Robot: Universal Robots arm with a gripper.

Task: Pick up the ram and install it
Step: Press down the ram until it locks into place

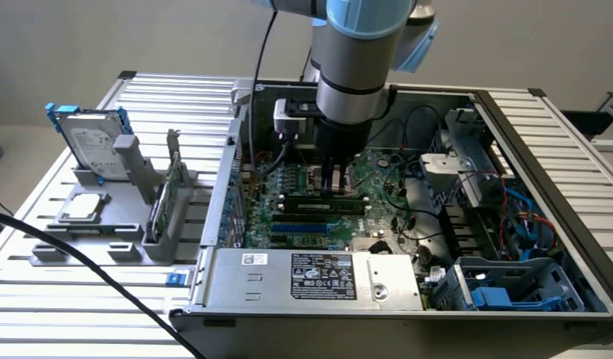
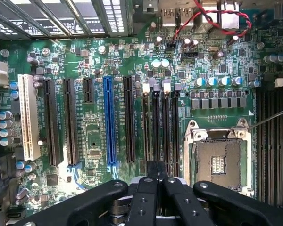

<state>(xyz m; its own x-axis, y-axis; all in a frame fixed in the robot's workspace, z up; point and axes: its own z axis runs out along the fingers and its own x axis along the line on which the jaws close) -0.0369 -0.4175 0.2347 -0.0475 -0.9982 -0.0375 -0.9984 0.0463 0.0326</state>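
The ram (image 1: 326, 201), a slim dark-green stick with black chips, stands on edge in a slot of the motherboard (image 1: 286, 187) inside the open computer case. My gripper (image 1: 333, 181) hangs straight down over it, fingers shut together with nothing between them and tips at the stick's top edge. Whether they touch it I cannot tell. In the wrist view the shut gripper (image 2: 156, 170) points at the row of black memory slots (image 2: 161, 127) beside the empty processor socket (image 2: 218, 162). From this end-on view I cannot tell the stick from the slots.
The case walls (image 1: 546, 172) enclose the board, with cables and a drive cage on the exterior view's right. The power supply (image 1: 316, 278) sits at the front. A grey stand (image 1: 106, 224) on the exterior view's left holds a hard drive (image 1: 91, 146), a processor chip (image 1: 81, 207) and a green board (image 1: 163, 200).
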